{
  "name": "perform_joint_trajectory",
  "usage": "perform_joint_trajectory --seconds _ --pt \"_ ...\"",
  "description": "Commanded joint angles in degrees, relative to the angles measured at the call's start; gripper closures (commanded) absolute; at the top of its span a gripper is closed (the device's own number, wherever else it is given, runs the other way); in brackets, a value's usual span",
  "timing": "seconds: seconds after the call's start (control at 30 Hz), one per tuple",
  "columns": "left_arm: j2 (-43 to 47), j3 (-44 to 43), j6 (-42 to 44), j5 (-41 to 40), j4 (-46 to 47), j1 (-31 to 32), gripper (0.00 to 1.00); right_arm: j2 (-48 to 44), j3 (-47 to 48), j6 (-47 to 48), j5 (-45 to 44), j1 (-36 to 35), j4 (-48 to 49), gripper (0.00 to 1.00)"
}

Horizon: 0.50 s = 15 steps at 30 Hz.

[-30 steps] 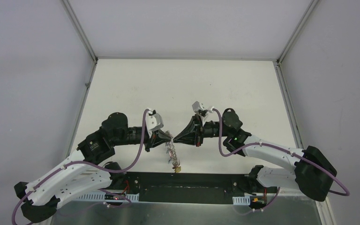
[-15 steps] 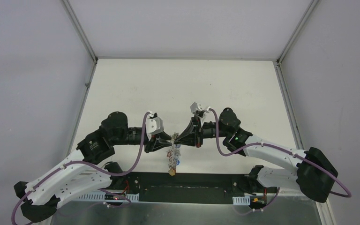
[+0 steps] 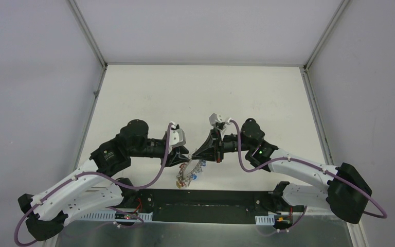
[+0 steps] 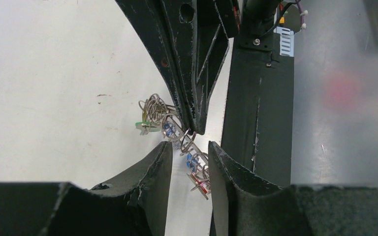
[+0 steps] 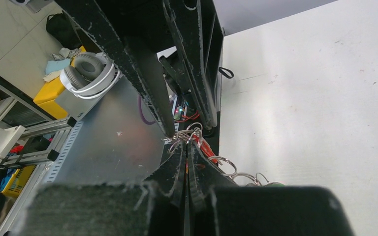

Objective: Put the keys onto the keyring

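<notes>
Over the white table between grey walls, right hand tight on keyring, left hand agape

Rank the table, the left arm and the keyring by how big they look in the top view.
Largest: the table.
Next: the left arm.
Smallest by far: the keyring.

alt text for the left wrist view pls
The shut right gripper, reaching in from the top, pinches a keyring of wire rings with blue, red and green tags. The left gripper stands open, one finger either side of it, white table behind.
</notes>
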State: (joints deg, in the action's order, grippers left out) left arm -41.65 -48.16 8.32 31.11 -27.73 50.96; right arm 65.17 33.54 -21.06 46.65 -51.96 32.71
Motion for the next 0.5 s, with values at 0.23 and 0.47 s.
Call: perform_joint_trajectory --seconds 0.23,0.47 --pt "-0.5 -2.2 2.2 -1.1 -0.2 0.0 0.74 -1.9 3.5 0.2 2.6 -0.3 5.5 1.0" --pt "-2.8 -3.0 2.5 1.2 -0.2 0.0 0.79 -1.7 3.5 0.0 2.6 -0.3 5.9 1.0"
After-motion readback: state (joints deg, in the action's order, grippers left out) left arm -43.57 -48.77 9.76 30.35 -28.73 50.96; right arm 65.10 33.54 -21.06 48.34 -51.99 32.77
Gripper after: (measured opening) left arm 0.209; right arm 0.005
